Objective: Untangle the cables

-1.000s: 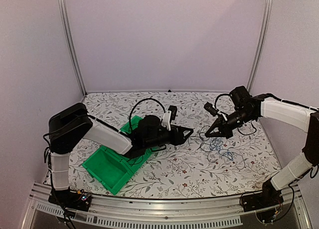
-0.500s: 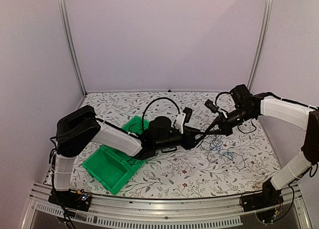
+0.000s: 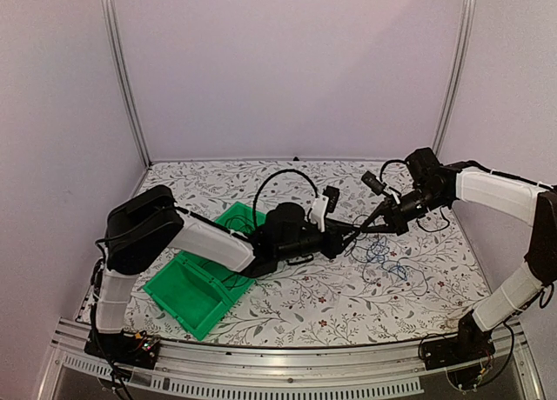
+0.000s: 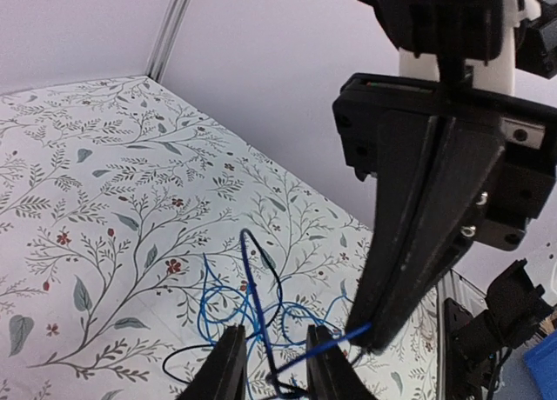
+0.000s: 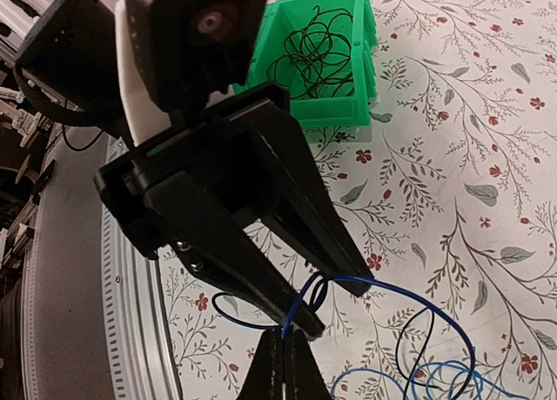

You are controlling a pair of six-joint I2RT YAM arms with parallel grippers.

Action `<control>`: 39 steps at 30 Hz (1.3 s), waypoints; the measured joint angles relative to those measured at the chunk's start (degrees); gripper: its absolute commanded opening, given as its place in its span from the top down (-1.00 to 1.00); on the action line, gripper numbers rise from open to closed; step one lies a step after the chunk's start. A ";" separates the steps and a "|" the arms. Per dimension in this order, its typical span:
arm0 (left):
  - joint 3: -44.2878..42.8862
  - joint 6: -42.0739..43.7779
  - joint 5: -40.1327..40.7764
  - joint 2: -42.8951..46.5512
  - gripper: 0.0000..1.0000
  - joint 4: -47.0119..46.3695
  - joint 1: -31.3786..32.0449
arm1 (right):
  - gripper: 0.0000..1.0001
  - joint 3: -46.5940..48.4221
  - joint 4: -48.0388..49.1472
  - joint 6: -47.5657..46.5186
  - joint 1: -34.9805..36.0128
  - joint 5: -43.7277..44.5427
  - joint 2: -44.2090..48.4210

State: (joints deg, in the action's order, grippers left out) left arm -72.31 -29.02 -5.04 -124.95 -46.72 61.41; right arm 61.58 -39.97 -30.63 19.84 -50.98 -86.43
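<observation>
Cables (image 3: 387,263) lie heaped right of the bin (image 3: 187,296): light, limp, snag-prone. Right gripper (image 3: 375,224) pinches a raised blue strand (image 4: 335,342); left gripper (image 3: 352,236), fingers apart, straddles it, nearer the bin. Best grasped on that slack stretch

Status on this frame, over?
Right gripper shut on blue cable, lifted. Left gripper open at the same cable. Remaining cables tangled below on the table.
</observation>
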 measured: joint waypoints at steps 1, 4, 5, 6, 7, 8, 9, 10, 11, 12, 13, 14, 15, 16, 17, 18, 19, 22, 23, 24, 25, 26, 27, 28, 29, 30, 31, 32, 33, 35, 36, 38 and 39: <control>-0.94 0.00 0.26 -0.81 0.59 0.09 -0.07 | 1.00 0.07 -0.22 -0.07 -0.07 -0.79 0.00; -3.06 0.04 0.90 -2.82 0.61 0.24 -0.37 | 1.00 0.39 -0.83 -0.24 0.11 -2.80 0.00; -3.48 0.02 0.98 -3.23 0.62 0.24 -0.44 | 1.00 0.52 -1.07 -0.26 0.13 -3.21 0.00; -4.07 -0.04 1.03 -3.74 0.62 0.04 -0.48 | 1.00 0.66 -1.27 -0.33 0.13 -3.48 0.00; -4.52 -0.17 1.05 -4.13 0.61 -0.09 -0.52 | 1.00 0.79 -1.57 -0.48 0.13 -3.76 0.00; -5.14 -0.22 1.09 -4.55 0.58 -0.22 -0.57 | 1.00 0.92 -1.97 -0.66 0.09 -4.04 0.00; -6.03 -0.44 1.31 -5.11 0.53 -0.20 -0.59 | 1.00 1.16 -2.58 -0.92 0.04 -4.42 0.00; -6.84 -0.63 1.55 -5.64 0.49 -0.11 -0.68 | 1.00 1.53 -3.30 -1.31 0.02 -4.74 0.00; -8.04 -1.01 1.66 -6.29 0.45 0.35 -0.74 | 1.00 2.49 -4.79 -1.79 0.02 -5.07 0.00; -9.18 -1.33 1.90 -6.91 0.43 0.81 -0.83 | 1.00 3.58 -5.84 -2.29 0.02 -5.14 0.00; -10.25 -1.81 2.54 -7.43 0.41 1.42 -0.92 | 1.00 5.44 -7.37 -2.80 0.00 -5.38 0.00; -10.75 -2.10 3.06 -7.76 0.40 1.97 -1.09 | 1.00 7.93 -9.03 -3.32 0.00 -5.86 0.02; -10.95 -2.49 3.45 -8.00 0.40 2.25 -1.36 | 1.00 10.19 -9.97 -3.67 0.02 -6.51 0.24; -11.02 -2.99 3.87 -8.33 0.40 2.62 -1.75 | 1.00 13.20 -11.19 -4.00 0.04 -6.88 0.61; -11.04 -3.61 4.26 -8.92 0.39 3.17 -2.29 | 1.00 15.56 -12.04 -4.15 0.04 -7.21 1.16; -11.04 -4.13 4.46 -9.57 0.39 3.54 -2.80 | 1.00 18.45 -12.94 -4.31 0.04 -7.43 1.99; -11.04 -4.72 4.46 -10.23 0.39 3.65 -3.34 | 1.00 21.00 -13.68 -4.52 0.02 -7.13 2.93; -11.02 -5.75 4.76 -11.37 0.38 5.51 -4.26 | 1.00 27.76 -15.93 -4.96 0.04 -7.96 5.86; -10.99 -6.01 4.98 -11.52 0.38 6.32 -4.39 | 1.00 29.35 -16.39 -5.07 0.04 -8.24 6.56; -10.99 -6.14 5.16 -11.61 0.38 6.99 -4.46 | 1.00 30.71 -16.63 -5.14 0.07 -8.50 7.19; -10.91 -6.25 5.38 -11.65 0.38 7.58 -4.48 | 1.00 31.61 -16.83 -5.18 0.09 -8.74 7.69; -10.75 -6.40 5.55 -11.65 0.38 8.00 -4.52 | 1.00 32.44 -17.11 -5.20 0.09 -8.90 8.09; -10.62 -6.47 5.66 -11.65 0.37 8.17 -4.52 | 1.00 33.00 -17.42 -5.25 0.09 -9.05 8.22; -10.40 -6.54 5.68 -11.65 0.37 8.33 -4.52 | 1.00 33.55 -17.77 -5.25 0.09 -9.14 8.22; -10.19 -6.58 5.73 -11.65 0.36 8.46 -4.52 | 1.00 34.01 -18.10 -5.29 0.09 -9.16 8.07; -9.99 -6.58 5.70 -11.65 0.35 8.55 -4.52 | 1.00 34.67 -18.67 -5.31 0.09 -9.14 7.82; -9.66 -6.60 5.73 -11.65 0.34 8.59 -4.52 | 1.00 35.50 -19.08 -5.38 0.09 -9.09 7.48; -9.51 -6.58 5.70 -11.65 0.32 8.59 -4.52 | 1.00 36.17 -19.19 -5.40 0.09 -9.11 7.23; -9.25 -6.60 5.68 -11.65 0.31 8.57 -4.52 | 1.00 36.89 -19.15 -5.38 0.09 -9.09 7.02; -8.52 -6.60 5.53 -11.58 0.29 8.31 -4.52 | 1.00 37.94 -18.86 -5.27 0.09 -9.03 6.91; -7.89 -6.58 5.27 -11.43 0.27 7.98 -4.52 | 1.00 38.25 -18.75 -5.18 0.09 -9.01 6.91; -5.81 -6.49 4.59 -10.47 0.25 7.54 -4.52 | 1.00 38.42 -18.25 -5.01 0.09 -8.94 6.88; -4.50 -6.34 4.33 -9.55 0.24 7.54 -4.52 | 1.00 38.45 -17.94 -4.90 0.09 -8.90 6.82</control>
State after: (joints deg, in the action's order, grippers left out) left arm -76.82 -35.35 -0.71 -134.50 -39.18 56.88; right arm 100.03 -57.91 -35.53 19.92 -59.88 -79.61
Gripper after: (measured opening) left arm 0.365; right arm 0.016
